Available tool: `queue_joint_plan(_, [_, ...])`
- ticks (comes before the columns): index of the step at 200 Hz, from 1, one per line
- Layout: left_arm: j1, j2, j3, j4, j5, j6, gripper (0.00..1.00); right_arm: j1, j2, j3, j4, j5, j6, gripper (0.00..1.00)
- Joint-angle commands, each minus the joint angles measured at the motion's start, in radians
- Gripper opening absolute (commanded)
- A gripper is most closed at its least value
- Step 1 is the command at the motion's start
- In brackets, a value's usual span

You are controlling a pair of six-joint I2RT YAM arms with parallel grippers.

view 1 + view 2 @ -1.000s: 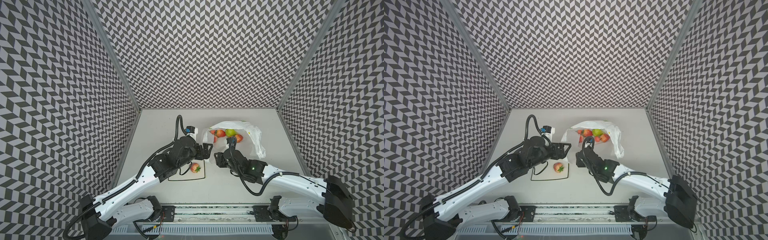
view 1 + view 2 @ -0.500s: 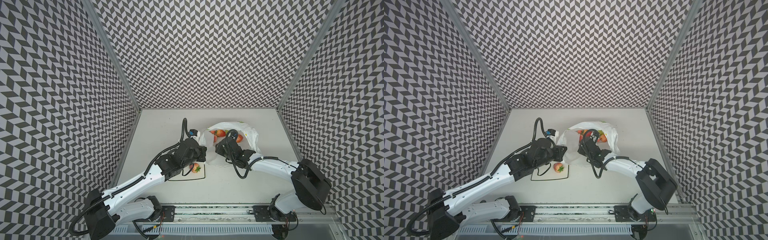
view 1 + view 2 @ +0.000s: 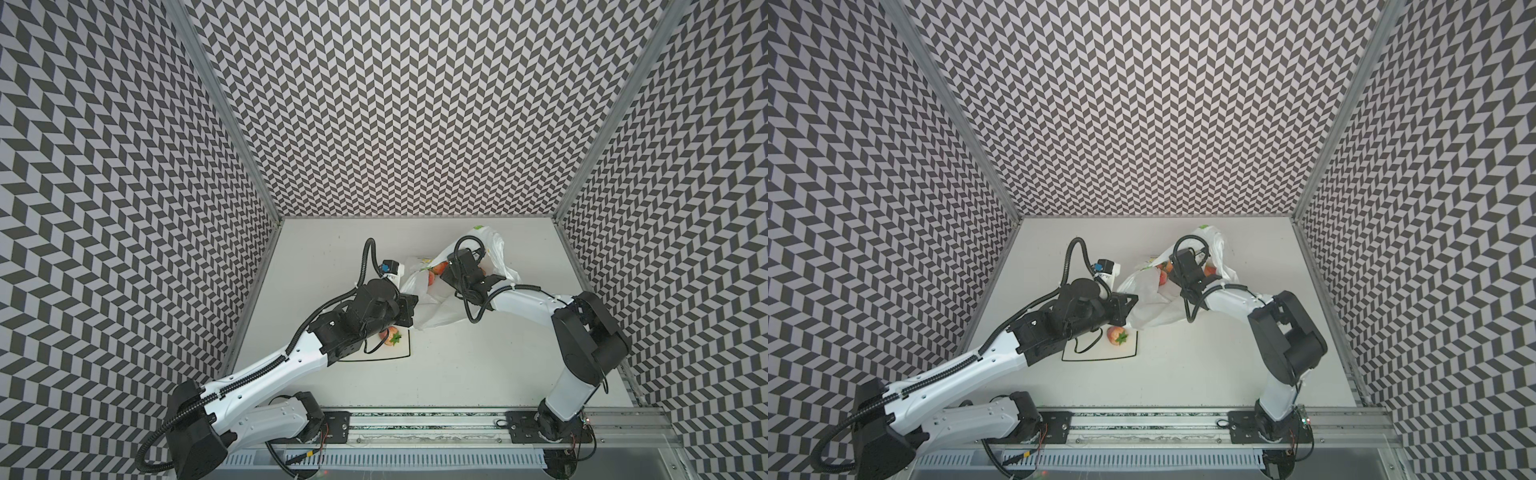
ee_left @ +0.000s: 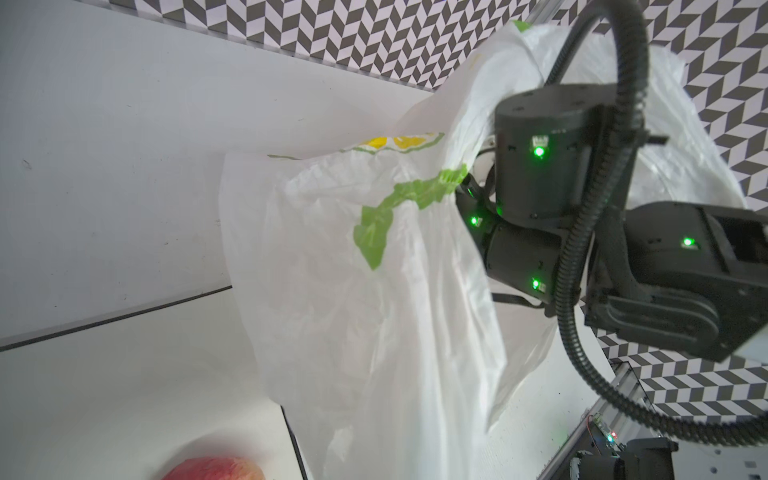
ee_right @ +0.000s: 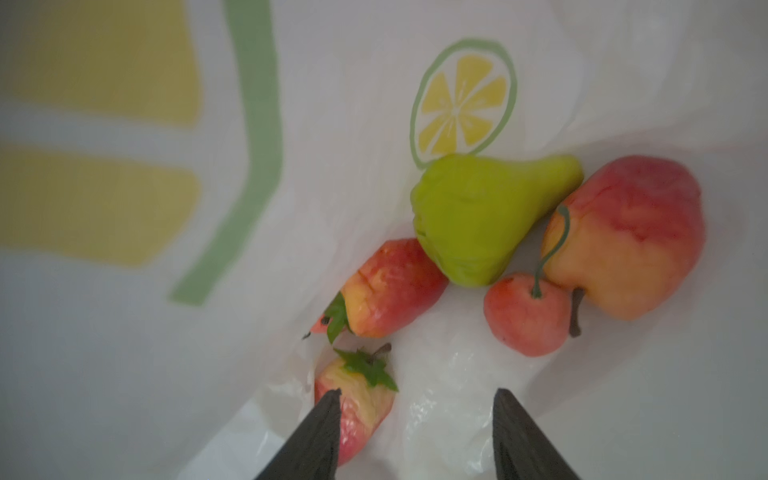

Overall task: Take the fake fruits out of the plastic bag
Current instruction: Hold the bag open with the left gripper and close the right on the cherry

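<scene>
The white plastic bag (image 3: 436, 312) (image 3: 1154, 311) with lemon prints lies mid-table. My left gripper (image 3: 410, 309) is shut on its near edge; the film (image 4: 374, 332) runs down past where the jaws stand, hiding them. My right gripper (image 5: 417, 399) is open inside the bag. One strawberry (image 5: 359, 409) lies against one of its fingertips (image 5: 328, 405). Past it lie a second strawberry (image 5: 390, 286), a green pear (image 5: 478, 216), a small red cherry (image 5: 525, 316) and a larger red-yellow fruit (image 5: 627, 241). Another strawberry (image 3: 390, 336) (image 3: 1116, 335) sits on the plate (image 3: 401, 354).
The square white black-rimmed plate (image 3: 1100, 355) lies just in front of the bag, partly under my left arm. Patterned walls close in the table on three sides. A metal rail (image 3: 415, 424) runs along the front edge.
My left gripper has closed on the bag's near edge. My right arm has pushed forward into the bag's mouth, and the bag now stands more open and raised.
</scene>
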Motion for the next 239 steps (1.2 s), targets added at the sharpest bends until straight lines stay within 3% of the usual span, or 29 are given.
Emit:
queue_joint_plan(1, [-0.014, -0.009, -0.007, 0.036, 0.008, 0.037, 0.00, -0.013, 0.031, 0.031, -0.078, 0.101, -0.070, 0.61])
queue_joint_plan(48, [-0.025, -0.015, -0.008, 0.051, 0.010, 0.067, 0.00, -0.041, 0.074, 0.032, -0.096, 0.128, -0.101, 0.67])
queue_joint_plan(114, [-0.028, -0.033, -0.024, 0.070, 0.012, 0.092, 0.00, -0.062, 0.179, 0.082, -0.076, 0.095, -0.142, 0.65])
queue_joint_plan(142, [-0.030, -0.039, -0.024, 0.069, 0.009, 0.099, 0.00, -0.066, 0.221, 0.112, -0.090, 0.086, -0.143, 0.60])
queue_joint_plan(184, [-0.031, -0.043, -0.030, 0.072, -0.011, 0.099, 0.00, -0.065, 0.190, 0.090, -0.061, 0.062, -0.160, 0.44])
queue_joint_plan(201, [-0.030, -0.044, -0.032, 0.075, -0.023, 0.097, 0.00, -0.065, 0.141, 0.058, -0.034, 0.040, -0.181, 0.35])
queue_joint_plan(239, [-0.030, -0.040, -0.046, 0.110, -0.056, 0.102, 0.00, -0.064, -0.031, -0.065, 0.067, -0.072, -0.233, 0.34])
